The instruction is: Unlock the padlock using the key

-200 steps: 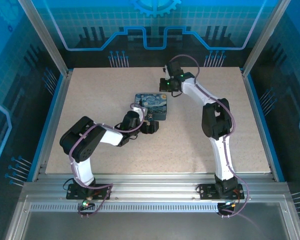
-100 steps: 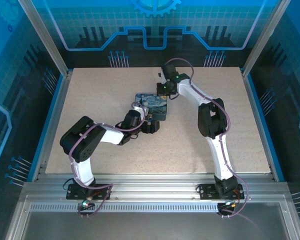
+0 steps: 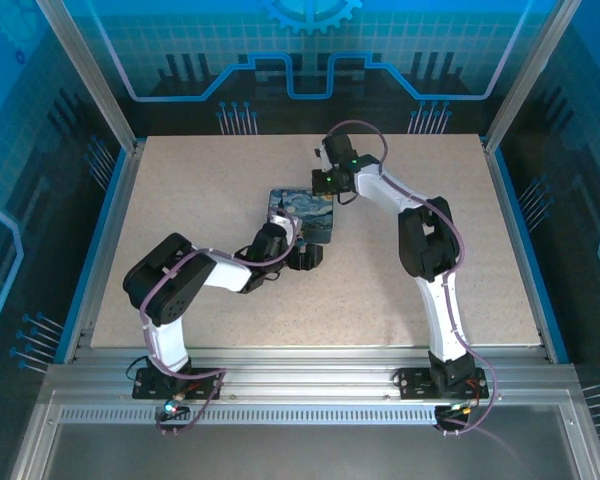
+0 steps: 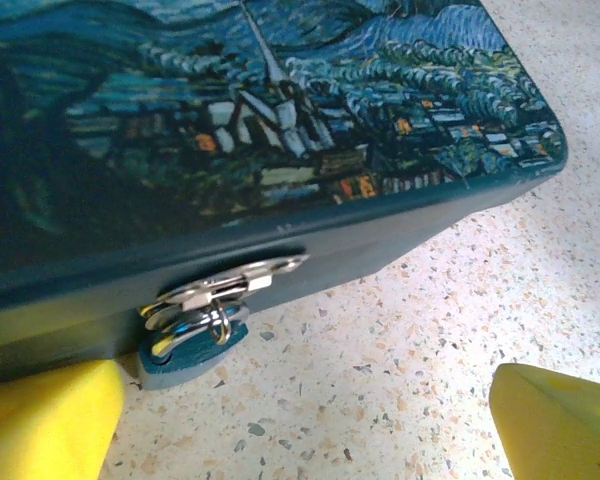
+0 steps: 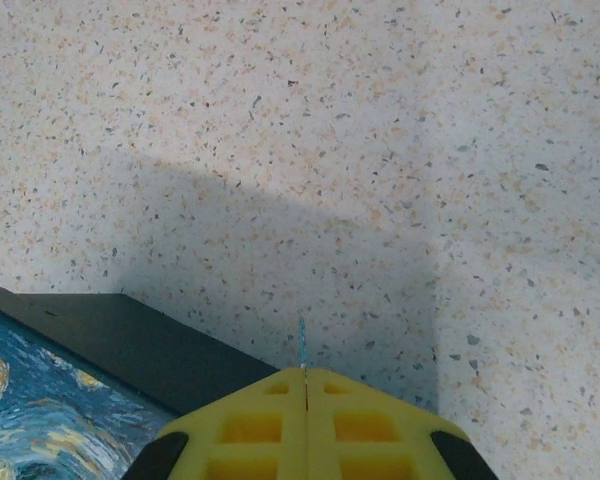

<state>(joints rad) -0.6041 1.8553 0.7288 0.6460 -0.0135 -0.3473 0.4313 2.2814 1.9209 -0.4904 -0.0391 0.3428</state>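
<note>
A box [image 3: 308, 208] printed with a starry night painting lies mid-table. On its near side wall a metal hasp [image 4: 230, 282] carries the blue padlock [image 4: 185, 355], hanging by its shiny shackle and touching the table. My left gripper [image 4: 300, 430] is open just in front of the padlock, one yellow finger [image 4: 40, 420] left of it and the other far right. My right gripper [image 5: 304, 378] is shut on the key [image 5: 302, 345], whose thin teal blade pokes out between the fingertips, above the table by the box's far corner [image 5: 100, 345].
The speckled tabletop [image 3: 200, 190] is bounded by an aluminium frame and blue panels. My left arm lies low across the table toward the box; my right arm [image 3: 420, 235] reaches over from the right to the box's far edge.
My right gripper has moved left and a little nearer the box's far edge. The left gripper has shifted slightly along the box's near side and stayed open.
</note>
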